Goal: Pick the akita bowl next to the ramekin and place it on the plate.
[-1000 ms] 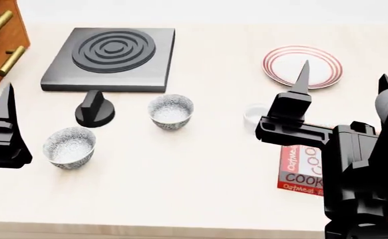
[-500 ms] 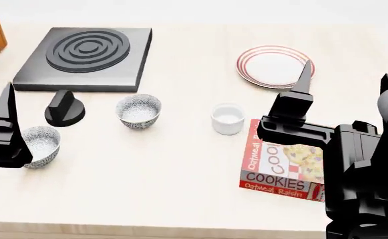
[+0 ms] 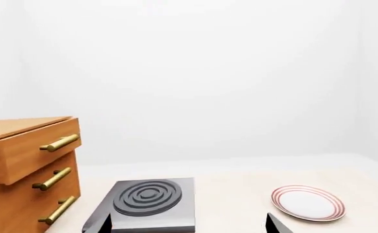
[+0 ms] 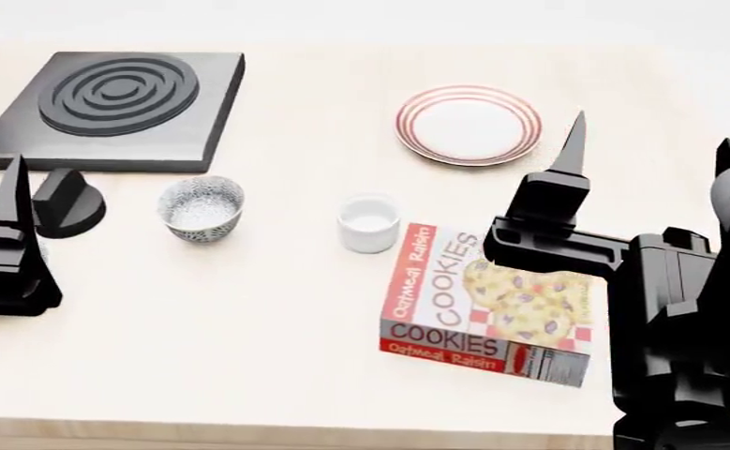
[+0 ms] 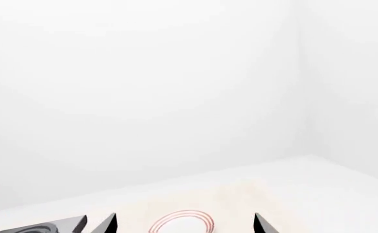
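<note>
The akita bowl, grey-speckled outside and white inside, stands upright on the table to the left of the white ramekin. The red-ringed plate lies farther back and to the right, and it also shows in both wrist views. My right gripper hangs open over the table's right side, well apart from the bowl. My left gripper is open too; one of its fingers shows at the head view's left edge. Neither gripper holds anything.
A black burner slab sits at the back left, with a black knob in front of it. A cookies box lies flat just right of the ramekin. A wooden drawer cabinet stands left of the burner.
The head view has swung right, so everything on the table has slid left in it. The drawer cabinet has almost left that view and more of the cookies box now shows. Both grippers stay open.
</note>
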Controlling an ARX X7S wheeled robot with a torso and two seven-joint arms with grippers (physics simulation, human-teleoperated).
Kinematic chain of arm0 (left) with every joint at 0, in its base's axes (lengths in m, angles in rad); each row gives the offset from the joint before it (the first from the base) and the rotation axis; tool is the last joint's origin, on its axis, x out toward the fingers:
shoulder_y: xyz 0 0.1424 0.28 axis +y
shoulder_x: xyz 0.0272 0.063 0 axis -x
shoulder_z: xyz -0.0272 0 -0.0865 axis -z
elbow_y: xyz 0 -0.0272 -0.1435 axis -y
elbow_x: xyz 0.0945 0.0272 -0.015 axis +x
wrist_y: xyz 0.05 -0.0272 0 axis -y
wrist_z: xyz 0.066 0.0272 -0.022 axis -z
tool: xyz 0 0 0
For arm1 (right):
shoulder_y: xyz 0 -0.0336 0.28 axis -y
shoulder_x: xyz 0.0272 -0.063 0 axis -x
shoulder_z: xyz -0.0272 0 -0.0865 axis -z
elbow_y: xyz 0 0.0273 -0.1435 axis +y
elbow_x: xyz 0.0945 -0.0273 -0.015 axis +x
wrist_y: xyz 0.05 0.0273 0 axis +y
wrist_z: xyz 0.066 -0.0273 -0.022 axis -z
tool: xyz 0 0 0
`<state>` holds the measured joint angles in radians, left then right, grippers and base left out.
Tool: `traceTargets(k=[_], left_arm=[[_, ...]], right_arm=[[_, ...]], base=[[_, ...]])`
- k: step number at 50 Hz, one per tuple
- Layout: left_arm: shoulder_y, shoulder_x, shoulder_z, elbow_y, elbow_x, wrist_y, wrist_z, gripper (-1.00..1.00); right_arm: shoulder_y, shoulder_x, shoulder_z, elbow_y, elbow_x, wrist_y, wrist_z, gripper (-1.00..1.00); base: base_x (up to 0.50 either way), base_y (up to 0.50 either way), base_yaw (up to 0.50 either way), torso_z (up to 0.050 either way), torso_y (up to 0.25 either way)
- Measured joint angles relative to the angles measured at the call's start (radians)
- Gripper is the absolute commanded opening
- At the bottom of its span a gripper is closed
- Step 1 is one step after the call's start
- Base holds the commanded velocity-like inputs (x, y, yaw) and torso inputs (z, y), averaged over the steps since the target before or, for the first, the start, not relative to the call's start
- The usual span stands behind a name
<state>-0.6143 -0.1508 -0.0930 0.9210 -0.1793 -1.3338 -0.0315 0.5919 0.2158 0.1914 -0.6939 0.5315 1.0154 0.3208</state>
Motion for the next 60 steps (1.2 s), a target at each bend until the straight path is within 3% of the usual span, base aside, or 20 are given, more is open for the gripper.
traceTargets(k=[60], left_arm=[[-0.001,-0.012,0.000,-0.001,-0.040,-0.001,-0.029,1.00]], right_arm=[[-0.007,0.019,-0.010,0.010,0.029,-0.026,0.027,1.00]], base=[[0.00,-0.22,0.00,0.000,0.000]])
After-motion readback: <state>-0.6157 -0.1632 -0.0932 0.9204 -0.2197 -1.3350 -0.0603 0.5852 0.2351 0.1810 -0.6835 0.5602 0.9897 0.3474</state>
